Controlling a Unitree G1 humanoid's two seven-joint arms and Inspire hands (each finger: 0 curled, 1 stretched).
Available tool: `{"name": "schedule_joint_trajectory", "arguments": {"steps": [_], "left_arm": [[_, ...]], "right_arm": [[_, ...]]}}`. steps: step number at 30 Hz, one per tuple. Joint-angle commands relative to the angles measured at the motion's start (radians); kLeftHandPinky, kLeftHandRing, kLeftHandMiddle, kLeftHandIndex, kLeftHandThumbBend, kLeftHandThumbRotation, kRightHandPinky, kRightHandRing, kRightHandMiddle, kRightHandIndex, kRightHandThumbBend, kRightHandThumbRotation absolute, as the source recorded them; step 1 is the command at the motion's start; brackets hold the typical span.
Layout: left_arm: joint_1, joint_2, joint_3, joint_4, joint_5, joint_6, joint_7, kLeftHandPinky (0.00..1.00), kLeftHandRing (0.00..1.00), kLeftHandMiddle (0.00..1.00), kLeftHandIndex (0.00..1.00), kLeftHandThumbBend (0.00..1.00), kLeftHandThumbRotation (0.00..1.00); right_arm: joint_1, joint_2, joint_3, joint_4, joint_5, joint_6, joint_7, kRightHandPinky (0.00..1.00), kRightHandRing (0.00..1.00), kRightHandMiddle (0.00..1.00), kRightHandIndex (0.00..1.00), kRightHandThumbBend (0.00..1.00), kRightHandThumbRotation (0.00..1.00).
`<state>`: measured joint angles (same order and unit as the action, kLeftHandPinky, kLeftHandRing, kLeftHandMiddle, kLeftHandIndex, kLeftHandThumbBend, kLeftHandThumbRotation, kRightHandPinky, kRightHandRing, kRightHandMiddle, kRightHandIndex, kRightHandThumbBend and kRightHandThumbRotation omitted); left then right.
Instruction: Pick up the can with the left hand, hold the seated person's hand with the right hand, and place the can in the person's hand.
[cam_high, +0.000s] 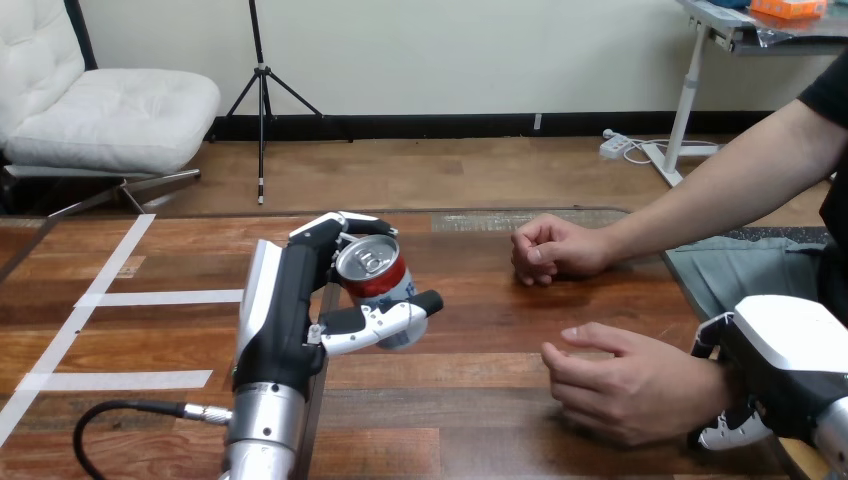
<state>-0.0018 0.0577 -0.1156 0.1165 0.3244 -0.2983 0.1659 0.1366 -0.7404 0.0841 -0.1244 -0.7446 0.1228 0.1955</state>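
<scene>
We are looking across the wooden surface (480, 330), where the left robot hand (290, 310) is clamping a red and silver drink can (375, 270). Its fingers (335, 225) are curling round the far side of the can and its thumb (390, 322) is pressing across the near side. The can is tilting, with its silver top and pull tab facing up toward us. It is being held in the air just left of the surface's middle, at about 9 o'clock from the person's nearer hand (620, 385) and well apart from it.

That nearer hand is resting on the surface with its fingers loosely bent and pointing toward 9 o'clock. The right robot hand (780, 350) is touching its wrist from the 3 o'clock side. This robot hand is clasping the wrist.

At about 11 o'clock from the nearer hand, the person's farther hand (555, 250) is lying on the surface as a loose fist. White tape strips (150, 297) are running across the surface at 9 o'clock from the left robot hand.
</scene>
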Motion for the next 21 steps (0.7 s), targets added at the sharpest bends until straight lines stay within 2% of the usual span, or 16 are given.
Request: {"name": "schedule_joint_trajectory", "arguments": {"steps": [1,21], "left_arm": [[-0.099,-0.025,-0.020,-0.024,0.005,0.004,-0.001,0.41,0.40,0.44,0.56,0.69,0.00],[-0.181,-0.063,-0.084,-0.009,0.057,0.024,0.001,0.40,0.39,0.43,0.55,0.70,0.00]], "right_arm": [[-0.044,0.020,-0.008,-0.046,0.007,-0.006,-0.001,0.31,0.40,0.48,0.53,0.81,0.00],[-0.031,0.027,-0.017,-0.081,0.008,-0.023,-0.021,0.30,0.40,0.47,0.52,0.78,0.00]]}}
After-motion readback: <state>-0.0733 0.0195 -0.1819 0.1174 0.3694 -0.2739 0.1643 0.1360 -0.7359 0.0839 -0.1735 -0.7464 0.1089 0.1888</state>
